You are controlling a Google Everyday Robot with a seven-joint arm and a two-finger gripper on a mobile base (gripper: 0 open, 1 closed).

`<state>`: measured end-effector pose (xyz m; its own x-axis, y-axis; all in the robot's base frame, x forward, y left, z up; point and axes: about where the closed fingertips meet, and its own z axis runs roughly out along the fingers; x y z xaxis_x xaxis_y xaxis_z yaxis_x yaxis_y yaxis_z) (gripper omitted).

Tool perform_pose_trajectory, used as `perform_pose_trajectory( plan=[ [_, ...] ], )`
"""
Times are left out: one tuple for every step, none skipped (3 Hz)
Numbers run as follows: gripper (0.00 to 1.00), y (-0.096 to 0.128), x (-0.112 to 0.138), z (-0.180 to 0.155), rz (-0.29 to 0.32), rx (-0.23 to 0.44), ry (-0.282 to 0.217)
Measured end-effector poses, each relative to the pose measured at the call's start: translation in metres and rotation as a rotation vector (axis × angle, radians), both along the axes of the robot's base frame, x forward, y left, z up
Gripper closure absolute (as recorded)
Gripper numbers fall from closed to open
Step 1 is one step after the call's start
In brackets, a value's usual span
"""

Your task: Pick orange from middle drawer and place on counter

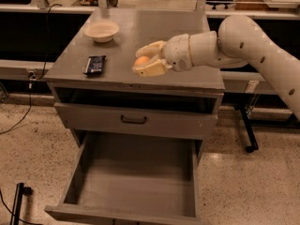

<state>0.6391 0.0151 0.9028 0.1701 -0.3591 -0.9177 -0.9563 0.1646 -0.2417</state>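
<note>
My gripper (pixel 145 60) is shut on the orange (pixel 141 61), which shows as a small round orange fruit between the two cream fingers. It hangs over the front middle of the counter (pixel 187 76), just above the grey top. The white arm reaches in from the right. Below, the middle drawer (pixel 136 172) stands pulled wide open, a grey metal box with a bare flat floor.
A cream bowl (pixel 101 31) sits at the back left of the counter. A dark flat packet (pixel 94 64) lies at the front left. A closed drawer front with a dark bar handle (pixel 133 121) is above the open drawer. Speckled floor lies around the cabinet.
</note>
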Motion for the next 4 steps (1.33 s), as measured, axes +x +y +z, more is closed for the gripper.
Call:
perform_pose_trajectory(
  plan=[
    [1.00, 0.000, 0.000, 0.000, 0.000, 0.000, 0.000],
    [1.00, -0.001, 0.003, 0.000, -0.017, -0.013, 0.010],
    [1.00, -0.016, 0.020, 0.001, -0.139, -0.073, 0.007],
    [1.00, -0.035, 0.052, 0.008, -0.273, -0.115, -0.015]
  ],
)
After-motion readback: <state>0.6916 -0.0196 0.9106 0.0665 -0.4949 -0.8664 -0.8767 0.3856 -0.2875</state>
